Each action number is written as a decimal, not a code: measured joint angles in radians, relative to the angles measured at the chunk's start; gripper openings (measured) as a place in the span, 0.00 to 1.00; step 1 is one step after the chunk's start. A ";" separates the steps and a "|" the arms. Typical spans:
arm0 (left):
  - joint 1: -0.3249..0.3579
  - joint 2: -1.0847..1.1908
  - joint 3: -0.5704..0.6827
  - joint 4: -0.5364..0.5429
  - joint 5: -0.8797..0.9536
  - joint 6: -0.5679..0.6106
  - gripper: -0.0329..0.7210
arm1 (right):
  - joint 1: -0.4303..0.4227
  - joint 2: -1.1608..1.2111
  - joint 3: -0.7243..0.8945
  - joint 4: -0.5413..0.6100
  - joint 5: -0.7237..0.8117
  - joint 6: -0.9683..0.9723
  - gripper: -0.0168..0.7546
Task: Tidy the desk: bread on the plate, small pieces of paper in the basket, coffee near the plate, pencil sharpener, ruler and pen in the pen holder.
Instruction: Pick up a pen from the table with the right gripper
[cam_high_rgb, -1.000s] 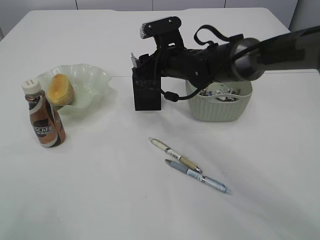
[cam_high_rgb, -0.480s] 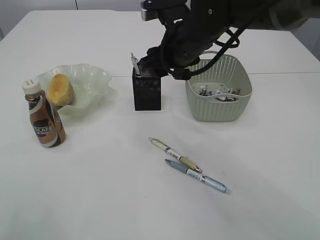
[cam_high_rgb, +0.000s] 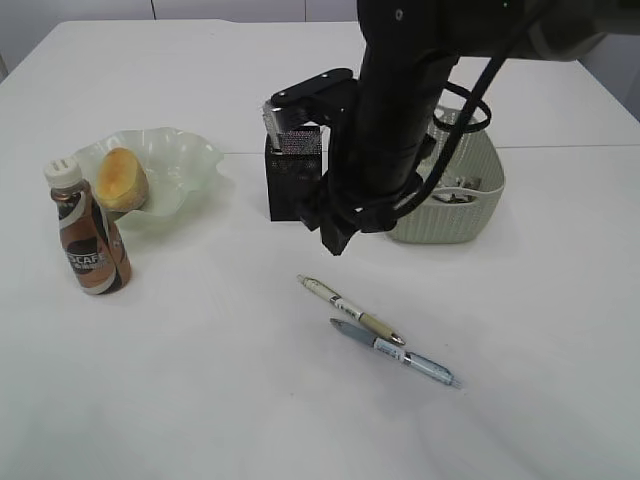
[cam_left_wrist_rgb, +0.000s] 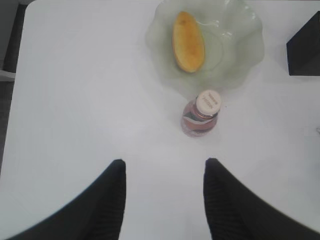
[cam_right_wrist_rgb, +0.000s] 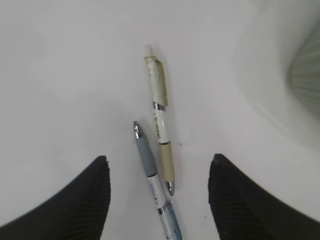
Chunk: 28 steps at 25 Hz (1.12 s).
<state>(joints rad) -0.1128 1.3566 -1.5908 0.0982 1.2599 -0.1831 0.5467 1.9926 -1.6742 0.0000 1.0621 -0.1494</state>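
Note:
Two pens lie side by side on the white table: a beige one (cam_high_rgb: 350, 310) and a grey-and-blue one (cam_high_rgb: 395, 353). My right gripper (cam_high_rgb: 338, 238) hangs open and empty just above and behind them. In the right wrist view the beige pen (cam_right_wrist_rgb: 160, 130) and the grey pen (cam_right_wrist_rgb: 149, 167) lie between the open jaws (cam_right_wrist_rgb: 159, 167). The black pen holder (cam_high_rgb: 295, 180) has a grey item sticking out of it. The bread (cam_high_rgb: 120, 178) lies on the pale green plate (cam_high_rgb: 195, 160), and the coffee bottle (cam_high_rgb: 88, 235) stands next to it. My left gripper (cam_left_wrist_rgb: 165, 167) is open and empty, high above the bottle (cam_left_wrist_rgb: 202, 112).
A pale green basket (cam_high_rgb: 455, 215) holding paper scraps stands right of the pen holder, partly hidden by my right arm. Its wall shows at the right edge of the right wrist view (cam_right_wrist_rgb: 307, 75). The left wrist view shows the plate (cam_left_wrist_rgb: 235, 55), the bread (cam_left_wrist_rgb: 188, 35) and the holder's corner (cam_left_wrist_rgb: 305, 45).
My right arm has swung from over the pen holder forward and down, and its open gripper now hangs over the two pens. Nothing on the table has moved.

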 joint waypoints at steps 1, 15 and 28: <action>0.000 0.000 0.001 0.002 0.000 0.000 0.54 | 0.004 0.000 0.000 0.011 0.002 -0.024 0.61; 0.000 0.001 0.002 0.011 0.000 -0.002 0.54 | 0.004 0.254 -0.187 0.047 0.081 -0.103 0.61; 0.000 0.001 0.002 0.015 0.000 -0.002 0.54 | 0.004 0.391 -0.350 0.049 0.153 -0.117 0.61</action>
<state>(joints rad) -0.1128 1.3574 -1.5891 0.1130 1.2599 -0.1853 0.5505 2.3833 -2.0242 0.0488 1.2150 -0.2663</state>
